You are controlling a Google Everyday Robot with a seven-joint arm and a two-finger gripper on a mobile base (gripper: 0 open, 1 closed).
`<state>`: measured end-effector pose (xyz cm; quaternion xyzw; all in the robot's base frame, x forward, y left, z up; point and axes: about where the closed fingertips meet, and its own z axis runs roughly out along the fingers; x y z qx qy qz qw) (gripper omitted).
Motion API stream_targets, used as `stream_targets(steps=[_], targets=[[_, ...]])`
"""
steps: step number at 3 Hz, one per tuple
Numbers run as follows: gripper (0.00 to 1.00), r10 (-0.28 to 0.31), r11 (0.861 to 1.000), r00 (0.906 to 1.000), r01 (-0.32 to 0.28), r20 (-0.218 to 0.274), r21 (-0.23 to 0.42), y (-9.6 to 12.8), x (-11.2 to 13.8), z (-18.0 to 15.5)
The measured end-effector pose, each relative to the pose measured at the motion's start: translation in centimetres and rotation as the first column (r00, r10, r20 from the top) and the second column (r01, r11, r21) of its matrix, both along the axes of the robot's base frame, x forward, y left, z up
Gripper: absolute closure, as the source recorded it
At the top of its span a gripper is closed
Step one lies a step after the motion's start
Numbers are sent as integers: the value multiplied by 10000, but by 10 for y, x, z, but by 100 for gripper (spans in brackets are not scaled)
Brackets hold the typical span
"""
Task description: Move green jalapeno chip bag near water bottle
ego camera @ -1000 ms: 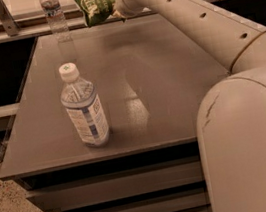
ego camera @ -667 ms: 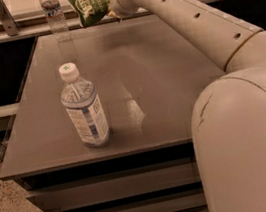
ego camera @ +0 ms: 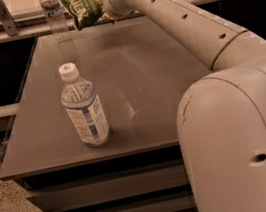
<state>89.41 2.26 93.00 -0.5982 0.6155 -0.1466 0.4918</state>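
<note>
The green jalapeno chip bag [ego camera: 81, 9] hangs in the air at the far edge of the grey table [ego camera: 137, 72], held at its right end by my gripper [ego camera: 103, 12]. The bag's left end comes close to the water bottle [ego camera: 53, 14], a clear ribbed bottle with a dark blue label band, standing at the table's far left corner. Whether the bag touches the bottle I cannot tell. My white arm [ego camera: 186, 28] reaches in from the lower right across the table.
A larger-looking bottle [ego camera: 83, 107] with a white cap and pale label stands near the table's front left. A light counter with metal legs [ego camera: 4, 15] runs behind the table. My arm's big base joint [ego camera: 236, 146] fills the lower right.
My gripper has carried the chip bag leftward along the far edge, closer to the water bottle. Both bottles have stayed where they were.
</note>
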Motion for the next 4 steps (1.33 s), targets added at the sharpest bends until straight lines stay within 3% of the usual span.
stream_targets(steps=[3, 4], targets=[[13, -90, 9997, 9990, 80, -442, -227, 6, 6, -23], [0, -146, 9997, 9985, 136, -526, -183, 6, 5, -29]])
